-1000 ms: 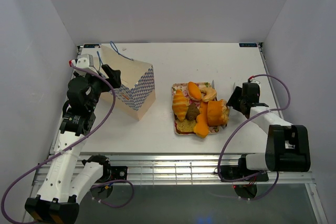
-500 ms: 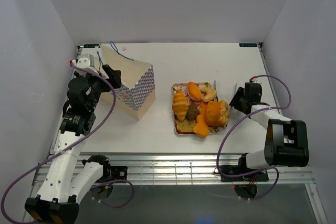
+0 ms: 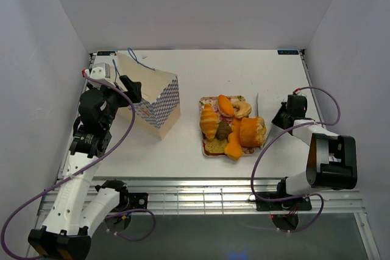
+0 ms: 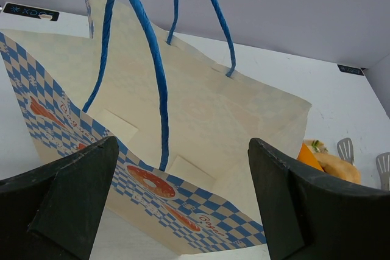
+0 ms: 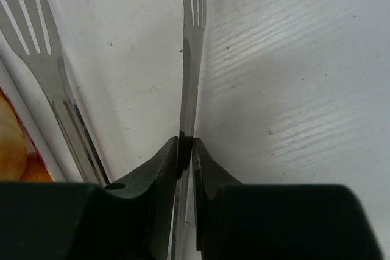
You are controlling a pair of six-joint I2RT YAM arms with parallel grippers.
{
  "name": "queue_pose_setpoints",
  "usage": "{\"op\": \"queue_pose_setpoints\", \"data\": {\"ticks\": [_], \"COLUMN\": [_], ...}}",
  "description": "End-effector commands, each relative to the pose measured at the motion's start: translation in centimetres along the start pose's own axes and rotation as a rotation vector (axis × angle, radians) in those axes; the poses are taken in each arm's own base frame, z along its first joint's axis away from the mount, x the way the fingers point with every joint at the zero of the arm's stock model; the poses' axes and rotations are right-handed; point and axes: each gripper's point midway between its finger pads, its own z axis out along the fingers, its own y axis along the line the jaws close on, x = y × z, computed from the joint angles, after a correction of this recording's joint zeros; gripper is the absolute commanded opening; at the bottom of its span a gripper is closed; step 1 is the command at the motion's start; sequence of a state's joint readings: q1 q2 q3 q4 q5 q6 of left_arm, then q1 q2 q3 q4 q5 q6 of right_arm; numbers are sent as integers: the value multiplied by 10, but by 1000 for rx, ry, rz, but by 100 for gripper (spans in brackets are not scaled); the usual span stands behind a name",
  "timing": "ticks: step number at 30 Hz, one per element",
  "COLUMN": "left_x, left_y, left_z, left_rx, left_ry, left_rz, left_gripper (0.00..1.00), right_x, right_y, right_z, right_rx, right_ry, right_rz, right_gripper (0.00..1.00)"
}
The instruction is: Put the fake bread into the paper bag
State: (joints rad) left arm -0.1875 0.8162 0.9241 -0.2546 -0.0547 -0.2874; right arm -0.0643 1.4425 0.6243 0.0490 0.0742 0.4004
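Observation:
The fake bread (image 3: 231, 127) lies piled on a floral tray (image 3: 210, 153) in the middle of the table: orange-golden pieces, a croissant and a brown bun. The paper bag (image 3: 152, 98) stands upright at the left, its mouth by my left gripper (image 3: 130, 87). That gripper is open, its fingers on either side of the bag's mouth (image 4: 213, 108), where the blue handles show. My right gripper (image 3: 278, 115) sits right of the tray, shut on one arm of the metal tongs (image 5: 187, 89), seen edge-on. No bread is held.
The tongs' other slotted arm (image 5: 42, 59) lies on the table beside the tray's edge. Both slotted ends (image 4: 345, 148) show past the bread in the left wrist view. White walls close in the table on three sides.
My right gripper has closed on the tongs and drawn back to the right, away from the tray. The tongs' arm now stands up on edge. The left arm and bag have not moved.

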Motion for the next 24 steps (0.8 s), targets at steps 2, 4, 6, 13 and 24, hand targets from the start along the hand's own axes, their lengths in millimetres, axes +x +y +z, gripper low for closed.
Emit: {"op": "queue_pose_setpoints", "data": {"ticks": [2, 4, 6, 13, 24], "left_x": [1, 0, 1, 2, 4], "left_y": [-3, -3, -4, -6, -7], "left_z": [-3, -3, -2, -2, -2], "left_rx": [17, 18, 20, 26, 29], "left_ry": [1, 0, 3, 5, 11], "left_rz": [10, 10, 10, 13, 17], "left_gripper": [98, 98, 98, 98, 98], "right_x": [-40, -45, -49, -59, -75], "right_y": [5, 1, -3, -7, -32], "right_z": [-2, -1, -1, 7, 20], "right_rx": [-19, -4, 5, 3, 144], "right_ry": [-84, -88, -90, -83, -46], "right_rz": [11, 9, 13, 8, -50], "right_gripper": [19, 17, 17, 15, 32]}}
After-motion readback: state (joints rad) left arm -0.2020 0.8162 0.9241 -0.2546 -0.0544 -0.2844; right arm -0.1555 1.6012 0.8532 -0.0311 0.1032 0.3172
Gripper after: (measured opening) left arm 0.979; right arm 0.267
